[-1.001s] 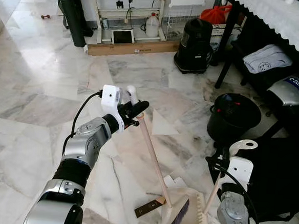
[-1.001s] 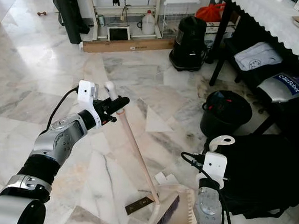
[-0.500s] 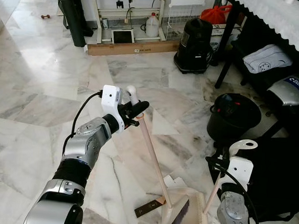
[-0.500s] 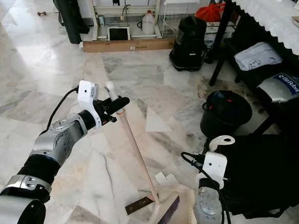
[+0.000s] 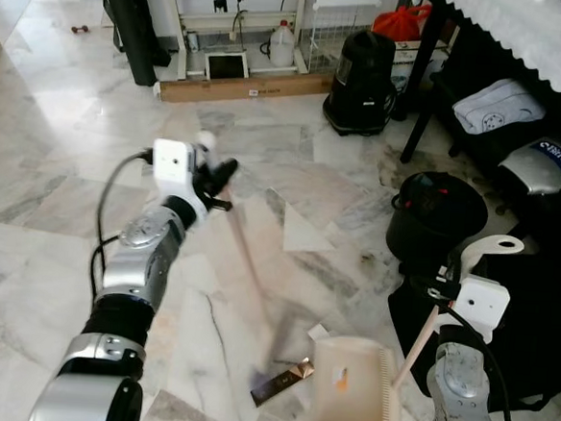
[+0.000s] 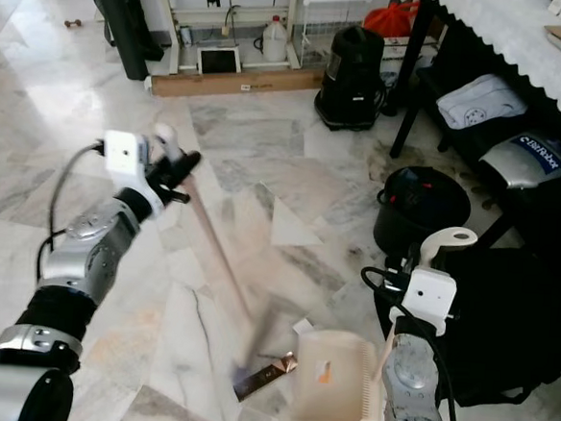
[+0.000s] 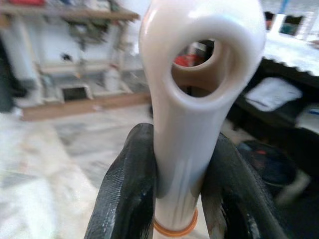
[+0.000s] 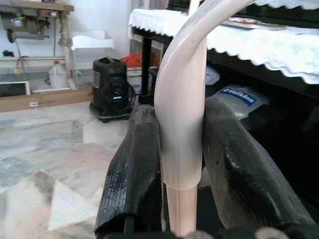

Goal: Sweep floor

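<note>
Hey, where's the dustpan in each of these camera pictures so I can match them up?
Left eye view: dustpan lies low on the marble floor, right of centre, beside the right arm.
Right eye view: same dustpan, near the bottom centre.
Left wrist view: not visible.
Right wrist view: its pale handle is clamped between the right tool's fingers.
Shared landmark: black vacuum cleaner.

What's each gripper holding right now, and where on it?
Left gripper: broom, by its handle top. Right gripper: dustpan, near its handle's top end.
</note>
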Robot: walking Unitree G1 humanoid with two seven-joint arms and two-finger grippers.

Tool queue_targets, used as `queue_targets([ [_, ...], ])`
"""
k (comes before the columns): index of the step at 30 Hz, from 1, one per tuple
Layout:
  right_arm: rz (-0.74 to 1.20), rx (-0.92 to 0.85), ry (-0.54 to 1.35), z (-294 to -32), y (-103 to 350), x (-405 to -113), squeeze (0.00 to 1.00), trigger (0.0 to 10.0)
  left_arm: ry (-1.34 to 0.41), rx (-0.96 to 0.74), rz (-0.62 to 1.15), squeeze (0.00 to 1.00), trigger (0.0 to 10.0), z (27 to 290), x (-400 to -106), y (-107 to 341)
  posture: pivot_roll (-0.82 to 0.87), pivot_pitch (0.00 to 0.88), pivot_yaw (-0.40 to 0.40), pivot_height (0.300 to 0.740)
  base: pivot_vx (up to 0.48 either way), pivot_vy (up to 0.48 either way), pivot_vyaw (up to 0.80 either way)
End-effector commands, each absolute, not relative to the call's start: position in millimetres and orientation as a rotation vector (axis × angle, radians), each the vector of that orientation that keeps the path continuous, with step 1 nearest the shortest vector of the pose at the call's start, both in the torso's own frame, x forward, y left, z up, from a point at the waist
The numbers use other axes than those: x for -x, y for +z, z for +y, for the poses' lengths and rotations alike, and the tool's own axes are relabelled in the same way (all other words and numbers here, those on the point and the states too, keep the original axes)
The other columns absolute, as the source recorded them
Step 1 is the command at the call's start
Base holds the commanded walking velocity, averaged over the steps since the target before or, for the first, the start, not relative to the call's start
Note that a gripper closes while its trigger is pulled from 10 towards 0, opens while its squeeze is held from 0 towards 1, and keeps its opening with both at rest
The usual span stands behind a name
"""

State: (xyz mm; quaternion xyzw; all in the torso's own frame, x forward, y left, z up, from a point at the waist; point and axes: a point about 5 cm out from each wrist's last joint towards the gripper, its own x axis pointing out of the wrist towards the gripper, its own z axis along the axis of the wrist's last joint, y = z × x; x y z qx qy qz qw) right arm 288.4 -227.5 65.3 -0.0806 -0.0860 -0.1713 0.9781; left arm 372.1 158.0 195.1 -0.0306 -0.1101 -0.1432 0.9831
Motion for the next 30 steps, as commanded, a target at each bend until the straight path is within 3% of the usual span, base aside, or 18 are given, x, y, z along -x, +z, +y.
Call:
queue_targets([
  [1, -0.21, 0.148, -0.348, -226, 71, -289, 0.0, 10.0, -0.288, 0.067, -0.261, 0.0, 10.0, 154, -372, 201, 0.1, 0.129, 0.012, 0.74, 0.0, 0.0, 0.0],
  [13, -0.177, 0.148, -0.348, -224, 64, -284, 0.0, 10.0, -0.256, -0.073, -0.278, 0.0, 10.0, 157, -370, 190, 0.1, 0.134, 0.01, 0.74, 0.0, 0.0, 0.0],
  [30, -0.108, 0.167, -0.334, -221, 48, -275, 0.0, 10.0, -0.264, -0.136, -0.279, 0.0, 10.0, 159, -369, 186, 0.11, 0.139, 0.016, 0.74, 0.0, 0.0, 0.0],
])
